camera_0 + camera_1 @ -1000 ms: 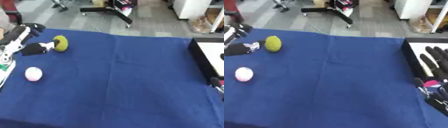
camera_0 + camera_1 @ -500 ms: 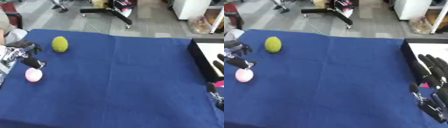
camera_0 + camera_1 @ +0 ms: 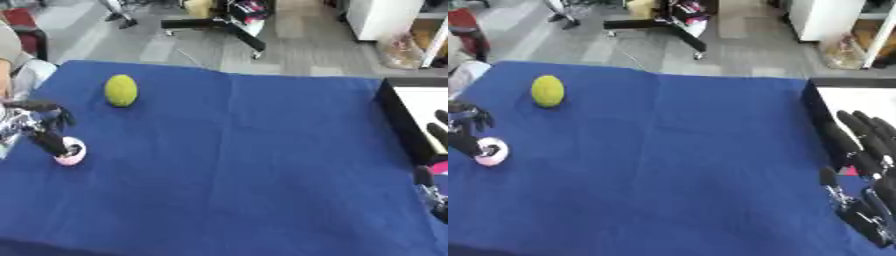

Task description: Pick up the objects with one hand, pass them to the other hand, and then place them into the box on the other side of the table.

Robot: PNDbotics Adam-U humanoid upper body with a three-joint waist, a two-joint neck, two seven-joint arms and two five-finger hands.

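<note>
The box point(image 3: 398, 117) stands at the table's point(image 3: 236, 175) right edge, black-walled with a pale floor; nothing shows in the part of it in view. The right hand point(image 3: 868, 145) hovers by the box at the table's near right corner, fingers straight and spread. At the left edge the left hand point(image 3: 39, 132) is still open over the pink ball point(image 3: 70, 155). A yellow-green ball point(image 3: 121, 90) lies apart, toward the far left corner.
</note>
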